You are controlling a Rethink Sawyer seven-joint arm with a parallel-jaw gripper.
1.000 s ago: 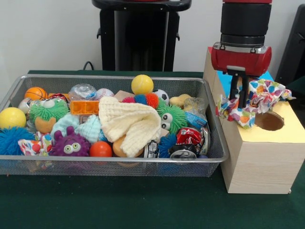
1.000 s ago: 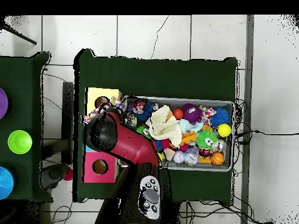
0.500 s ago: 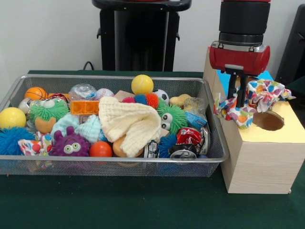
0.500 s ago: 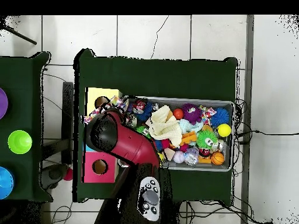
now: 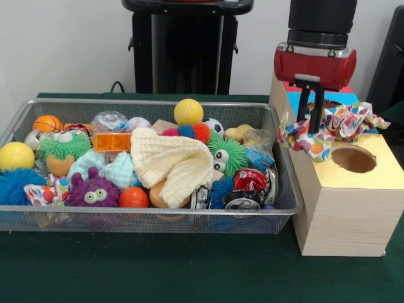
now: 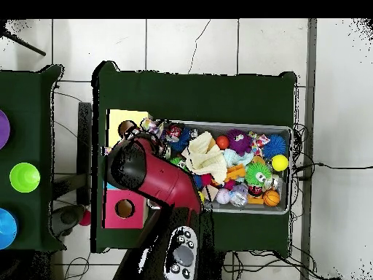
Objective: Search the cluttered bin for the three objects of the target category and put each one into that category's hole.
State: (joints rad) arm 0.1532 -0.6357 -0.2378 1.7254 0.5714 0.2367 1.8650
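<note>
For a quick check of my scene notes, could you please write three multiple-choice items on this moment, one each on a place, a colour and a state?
1. Where does the printed cloth lie?
A. on the yellow-topped box, beside the hole
B. under the cream knitted cloth
C. on the green table

2. What colour is the ball at the far wall of the wire-mesh bin?
A. purple
B. yellow
C. black

3. What is the state of the hole?
A. plugged by a ball
B. covered by the gripper
C. open and uncovered

Answers: 1 A, the cloth is draped along the box top behind the hole. 2 B, the yellow ball sits at the far rim. 3 C, its dark opening shows whole.
</note>
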